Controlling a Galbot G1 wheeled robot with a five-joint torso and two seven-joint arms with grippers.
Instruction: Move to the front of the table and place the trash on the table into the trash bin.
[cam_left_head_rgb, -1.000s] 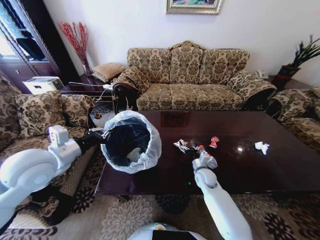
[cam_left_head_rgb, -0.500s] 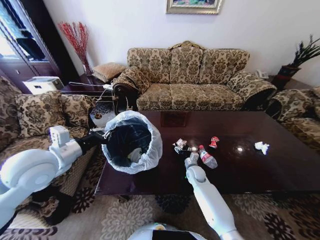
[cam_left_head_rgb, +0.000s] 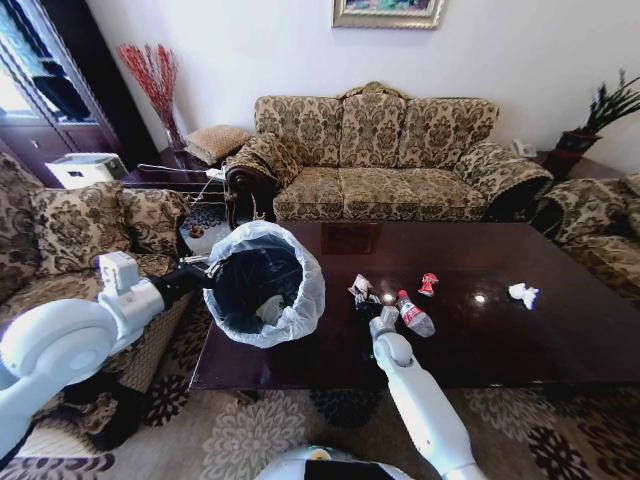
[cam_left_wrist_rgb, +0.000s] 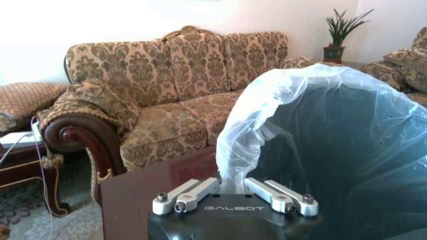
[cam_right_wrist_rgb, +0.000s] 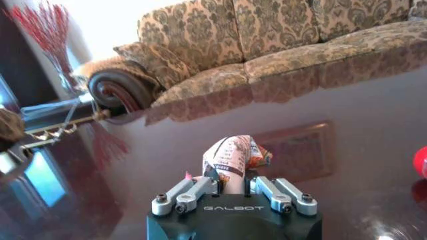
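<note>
Left gripper (cam_left_head_rgb: 207, 273) clamped on the bag rim of the trash bin (cam_left_head_rgb: 262, 285) at centre left, right gripper (cam_right_wrist_rgb: 233, 187) closed around the wrapper (cam_right_wrist_rgb: 233, 156) on the table (cam_left_head_rgb: 520, 340) mid-frame, beside the bottle (cam_left_head_rgb: 412, 314).

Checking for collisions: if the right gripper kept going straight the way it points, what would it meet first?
The right gripper is shut on the wrapper; beyond it lies bare table, though depth is unclear.

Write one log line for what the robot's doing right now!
left gripper: shut on trash bin rim | right gripper: shut on wrapper above table | bottle: on table
</note>
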